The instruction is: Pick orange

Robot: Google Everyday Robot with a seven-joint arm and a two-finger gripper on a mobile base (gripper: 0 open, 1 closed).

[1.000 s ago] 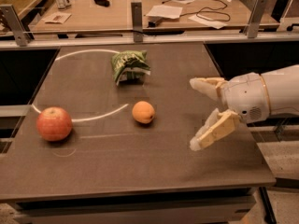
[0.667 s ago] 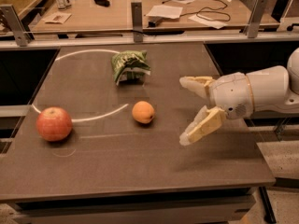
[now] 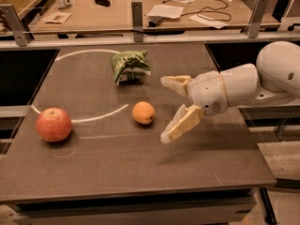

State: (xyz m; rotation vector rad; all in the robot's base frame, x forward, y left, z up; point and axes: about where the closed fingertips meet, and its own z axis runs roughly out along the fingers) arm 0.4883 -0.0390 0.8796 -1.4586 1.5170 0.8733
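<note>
The orange [image 3: 143, 112] is a small round orange fruit lying near the middle of the dark table [image 3: 140, 172]. My gripper [image 3: 165, 109] is just to the right of it, at about its height, with its two tan fingers spread wide and pointing left toward the fruit. One finger [image 3: 173, 84] is above and behind, the other finger [image 3: 179, 125] lower and in front. The gripper holds nothing and does not touch the orange.
A larger red apple [image 3: 54, 124] sits at the table's left. A crumpled green bag [image 3: 130, 65] lies behind the orange. A white curved line [image 3: 98, 117] marks the tabletop. A wooden desk [image 3: 117, 13] with papers and cables stands beyond the rail.
My gripper has moved left across the table toward the orange, still open. The orange, apple and bag have not moved.
</note>
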